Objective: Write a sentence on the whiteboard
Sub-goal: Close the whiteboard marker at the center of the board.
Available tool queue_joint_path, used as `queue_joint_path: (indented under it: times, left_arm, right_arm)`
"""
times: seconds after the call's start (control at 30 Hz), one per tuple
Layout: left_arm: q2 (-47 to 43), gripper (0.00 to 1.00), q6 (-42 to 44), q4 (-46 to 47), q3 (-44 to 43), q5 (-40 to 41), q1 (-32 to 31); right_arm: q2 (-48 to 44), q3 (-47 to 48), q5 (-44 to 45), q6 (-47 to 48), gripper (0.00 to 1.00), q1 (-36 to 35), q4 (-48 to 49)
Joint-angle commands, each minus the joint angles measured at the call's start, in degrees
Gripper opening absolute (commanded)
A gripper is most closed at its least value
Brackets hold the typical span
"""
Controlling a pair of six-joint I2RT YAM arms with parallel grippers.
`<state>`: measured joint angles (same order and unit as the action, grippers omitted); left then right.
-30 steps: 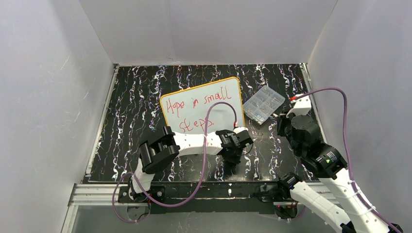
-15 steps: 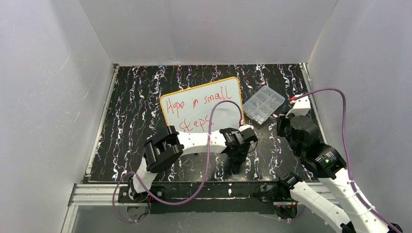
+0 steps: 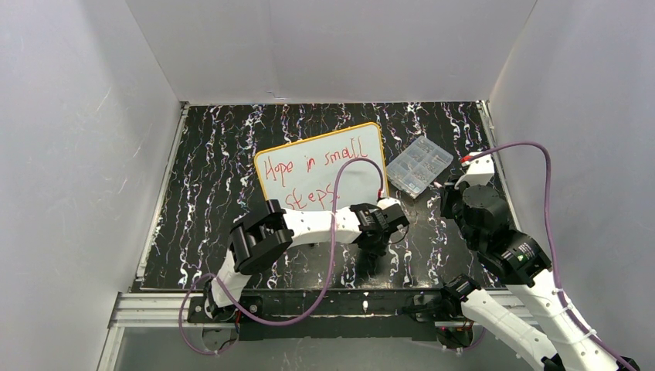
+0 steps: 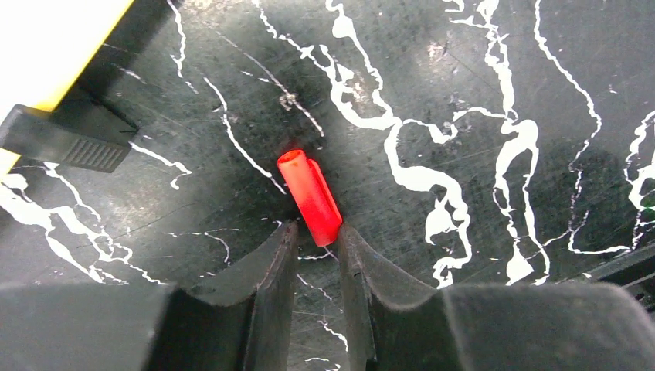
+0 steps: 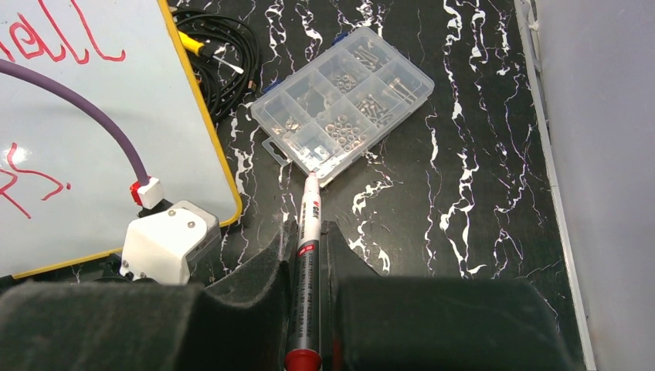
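The whiteboard (image 3: 320,174) lies flat mid-tabletop (image 3: 208,170), orange-yellow rimmed. The sentence (image 3: 313,166) runs in thin red strokes over two lines: "Hope in small steps." The left claw (image 4: 317,232) is narrow, with the red cap (image 4: 310,197) at its tips; grip unclear. Right of the board, the clear parts box (image 5: 344,104) holds small metal hardware in its compartments. The right claw (image 5: 307,232) clamps a marker (image 5: 308,224).
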<state>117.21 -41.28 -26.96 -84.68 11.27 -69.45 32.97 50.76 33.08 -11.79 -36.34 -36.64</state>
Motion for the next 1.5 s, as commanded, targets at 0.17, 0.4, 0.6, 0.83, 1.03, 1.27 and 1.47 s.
queue_joint_path:
  times: [0.17, 0.4, 0.6, 0.83, 1.03, 1.27, 1.47]
  left_arm:
    - [-4.79, 0.29, 1.16, -0.06, 3.87, 1.69, 1.07]
    - [-1.9, 0.34, 3.35, -0.13, 0.25, 0.52, 1.07]
    - [-0.89, 0.31, 5.13, -0.22, -0.04, 1.44, 1.07]
    - [1.33, 0.21, 5.79, -3.31, -1.9, 3.33, 1.05]
    - [0.64, 0.0, 5.8, -2.74, 0.27, 3.94, 1.07]
    - [-14.4, 0.0, 9.57, 6.46, 10.92, 5.34, 1.05]
    - [-33.06, 0.0, 24.39, 5.64, 15.16, -1.54, 2.39]
  right_arm:
    - [-1.06, -0.12, 1.28, 0.45, 0.02, 0.18, 2.97]
    - [-1.05, -0.18, 1.19, 0.44, 0.03, 0.13, 2.89]
    - [-1.06, -0.25, 1.37, 0.45, 0.03, 0.13, 2.96]
    - [-1.25, -0.23, 1.44, 0.45, 0.03, 0.14, 2.89]
    - [-1.75, -0.14, 1.59, 0.36, 0.03, 0.13, 2.81]
    - [-1.53, 0.57, -2.45, 0.77, 0.01, 0.13, 2.85]
    - [-1.7, 1.41, -17.42, -0.08, 0.01, 0.17, 6.15]
